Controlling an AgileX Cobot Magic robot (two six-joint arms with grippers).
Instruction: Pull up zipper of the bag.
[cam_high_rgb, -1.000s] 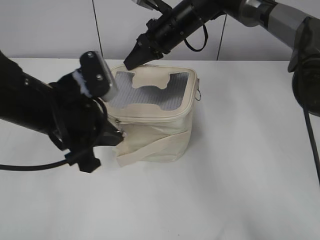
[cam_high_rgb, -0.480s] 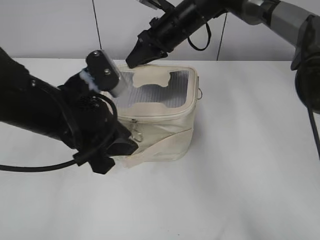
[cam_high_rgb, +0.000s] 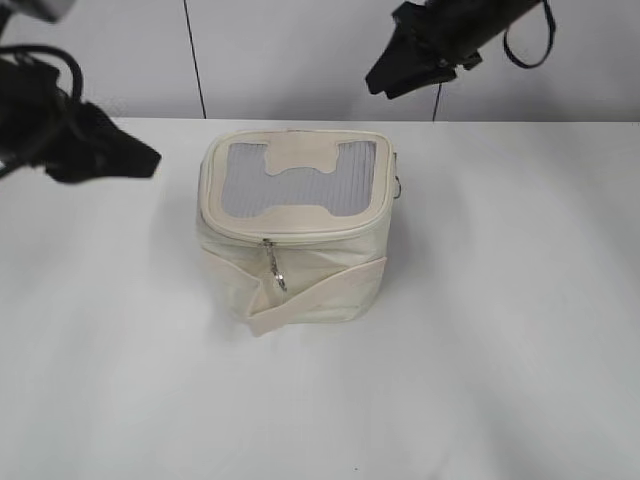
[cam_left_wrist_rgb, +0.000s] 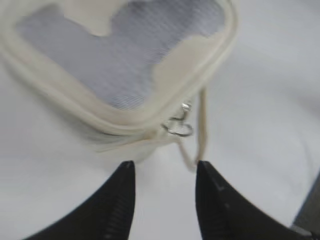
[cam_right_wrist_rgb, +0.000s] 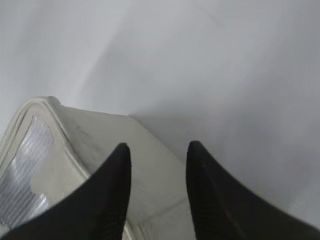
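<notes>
With both my claws, the left (cam_left_wrist_rgb: 162, 197) and the right (cam_right_wrist_rgb: 156, 192), parted and empty, the bag (cam_high_rgb: 295, 230) sits below between them, and the zipper (cam_high_rgb: 272, 262) isn't done, so I should go on to the pull at the bag's right side.

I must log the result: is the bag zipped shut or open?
Not fully shut: the bag lid sits flat, no gap along the front seam, but one zipper pull hangs at the front and the other is still at the right side.
</notes>
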